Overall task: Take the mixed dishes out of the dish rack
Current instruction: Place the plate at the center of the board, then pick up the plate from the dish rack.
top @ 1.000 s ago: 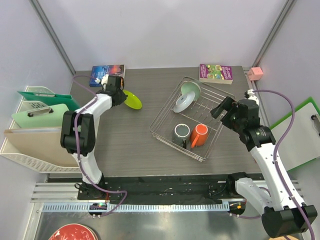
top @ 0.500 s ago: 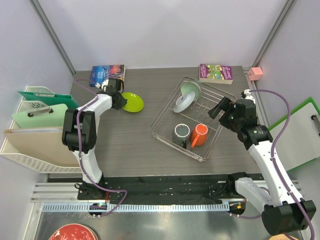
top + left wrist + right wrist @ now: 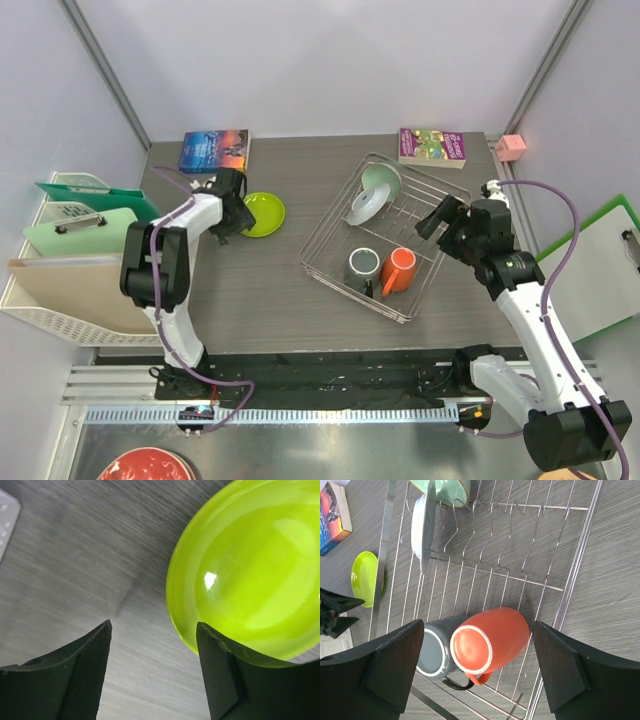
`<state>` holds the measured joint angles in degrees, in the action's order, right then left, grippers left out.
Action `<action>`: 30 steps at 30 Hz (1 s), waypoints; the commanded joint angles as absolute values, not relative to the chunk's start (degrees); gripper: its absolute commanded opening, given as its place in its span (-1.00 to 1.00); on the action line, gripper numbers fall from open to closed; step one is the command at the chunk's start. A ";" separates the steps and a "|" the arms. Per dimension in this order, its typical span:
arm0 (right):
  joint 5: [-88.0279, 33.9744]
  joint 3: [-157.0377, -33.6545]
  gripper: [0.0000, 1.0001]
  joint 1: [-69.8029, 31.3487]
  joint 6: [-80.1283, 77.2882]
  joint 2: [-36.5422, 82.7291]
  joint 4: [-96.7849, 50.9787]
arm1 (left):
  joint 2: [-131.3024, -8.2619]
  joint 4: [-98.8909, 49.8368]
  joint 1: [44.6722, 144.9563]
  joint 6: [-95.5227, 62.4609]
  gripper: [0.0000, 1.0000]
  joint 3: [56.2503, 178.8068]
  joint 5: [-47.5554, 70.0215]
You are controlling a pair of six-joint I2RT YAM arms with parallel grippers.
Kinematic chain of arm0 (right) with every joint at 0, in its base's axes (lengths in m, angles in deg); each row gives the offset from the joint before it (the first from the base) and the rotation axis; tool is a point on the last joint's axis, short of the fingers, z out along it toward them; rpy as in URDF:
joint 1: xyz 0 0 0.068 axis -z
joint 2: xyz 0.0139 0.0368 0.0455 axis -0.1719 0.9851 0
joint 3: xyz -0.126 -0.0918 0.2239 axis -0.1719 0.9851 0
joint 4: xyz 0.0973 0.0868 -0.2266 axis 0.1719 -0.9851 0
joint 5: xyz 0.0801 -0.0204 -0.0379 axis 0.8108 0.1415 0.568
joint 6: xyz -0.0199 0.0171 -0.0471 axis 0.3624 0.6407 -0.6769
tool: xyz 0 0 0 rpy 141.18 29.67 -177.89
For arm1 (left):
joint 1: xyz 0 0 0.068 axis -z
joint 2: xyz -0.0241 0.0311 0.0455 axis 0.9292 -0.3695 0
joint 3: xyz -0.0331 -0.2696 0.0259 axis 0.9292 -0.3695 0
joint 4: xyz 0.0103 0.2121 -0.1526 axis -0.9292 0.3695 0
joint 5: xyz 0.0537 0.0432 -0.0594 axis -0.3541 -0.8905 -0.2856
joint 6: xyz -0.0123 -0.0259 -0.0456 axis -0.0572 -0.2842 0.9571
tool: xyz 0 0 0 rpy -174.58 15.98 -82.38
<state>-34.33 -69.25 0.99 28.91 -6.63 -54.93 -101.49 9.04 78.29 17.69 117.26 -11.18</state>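
Our left claw [image 3: 153, 625] stands open just beside the lime plate [image 3: 250, 565], which lies flat on the worktop [image 3: 75, 555]. We hold our right claw [image 3: 478, 624] open above the orange mug [image 3: 495, 635] in the rack [image 3: 420, 210].

lime plate [image 3: 262, 213] outside rack [image 3: 422, 290]; bowl [image 3: 381, 180], grey plate [image 3: 364, 206], orange mug [image 3: 399, 270], grey mug [image 3: 362, 267] inside

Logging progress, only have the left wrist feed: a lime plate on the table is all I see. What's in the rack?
Observer: Four pieces in the dish rack: pale green bowl, grey plate, grey mug, orange mug.
Operator: Right arm?
Observer: Right gripper hangs open above the rack's right side, holding nothing.
Operator: Plate near anything?
Observer: Lime plate lies apart from the blue book behind it.
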 commanded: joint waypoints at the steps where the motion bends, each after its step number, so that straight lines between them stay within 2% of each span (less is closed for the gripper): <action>1: -34.40 -69.72 0.89 0.67 27.45 -7.28 -53.69 | -89.67 10.45 77.98 17.15 0.43 117.26 -10.40; 3: -34.40 -70.07 0.89 0.76 27.36 -6.40 -53.60 | -85.63 9.84 77.98 18.03 0.50 116.47 -9.16; 8: -34.06 -71.48 0.84 0.58 28.41 -3.33 -50.62 | -71.65 5.54 78.51 19.44 0.53 111.99 -1.10; 12: -31.52 -72.97 0.69 -0.47 29.82 1.06 -46.22 | -61.81 -1.76 80.00 19.88 0.40 104.53 5.87; 13: -30.81 -73.93 0.58 -0.82 30.78 3.16 -44.30 | -60.05 -2.81 80.53 19.96 0.38 101.90 6.05; 16: -27.38 -75.43 0.47 -2.05 33.67 7.82 -39.03 | -52.84 -3.53 83.16 20.05 0.37 98.11 5.87; 21: -26.67 -78.51 0.47 -4.42 37.11 14.95 -32.95 | -39.85 -4.85 86.06 20.32 0.38 89.32 4.64; 30: -30.18 -77.98 0.21 -7.32 44.50 26.03 -23.10 | -33.75 1.31 87.56 18.65 0.38 84.92 -0.28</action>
<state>-28.54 -77.34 -6.04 40.23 23.83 -30.34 -34.87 -0.07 87.08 19.48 86.83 1.63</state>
